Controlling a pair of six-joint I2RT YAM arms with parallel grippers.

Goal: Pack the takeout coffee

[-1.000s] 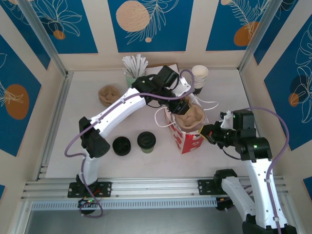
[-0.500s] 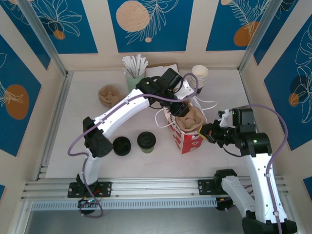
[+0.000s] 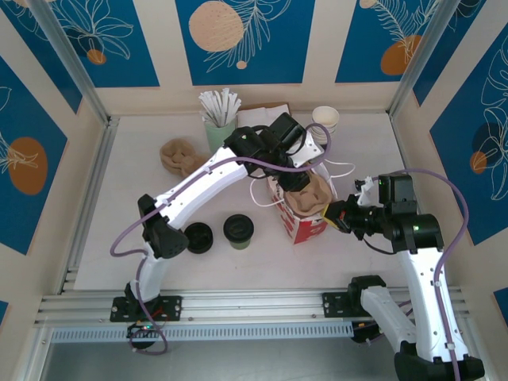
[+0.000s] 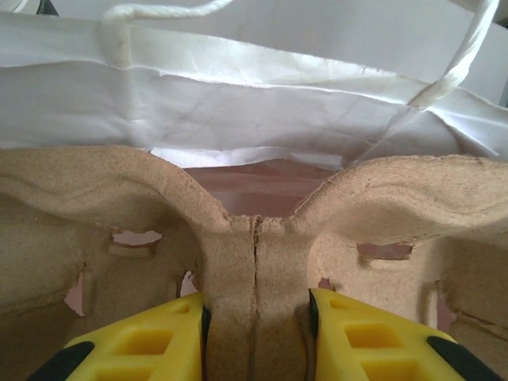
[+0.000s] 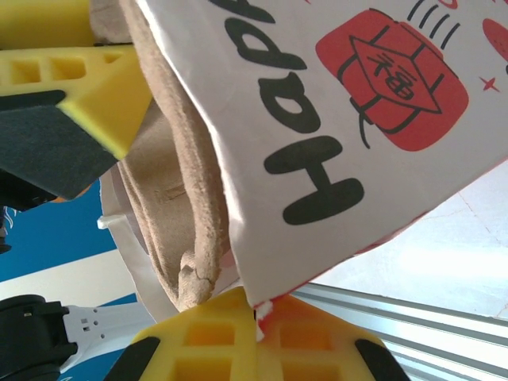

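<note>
The takeout coffee (image 3: 238,229), a short olive-green cup with a black lid, stands on the table left of the red bag (image 3: 304,222). My left gripper (image 3: 295,184) is shut on the middle ridge of a brown pulp cup carrier (image 3: 311,196) that sits in the bag's open mouth. In the left wrist view the yellow fingers (image 4: 143,345) pinch that ridge (image 4: 254,294), with the bag's white inner wall (image 4: 262,103) behind. My right gripper (image 3: 333,215) is shut on the bag's rim, and the right wrist view shows the paper edge (image 5: 255,305) clamped between its fingers.
A low black round lid piece (image 3: 198,236) lies left of the coffee. A second pulp carrier (image 3: 178,155) sits at the back left. A green cup of white sticks (image 3: 219,111) and stacked white cups (image 3: 325,121) stand along the back wall.
My left gripper has held the carrier nearly still in the bag's mouth. The bag has tipped slightly. The right gripper has kept its hold on the rim.
</note>
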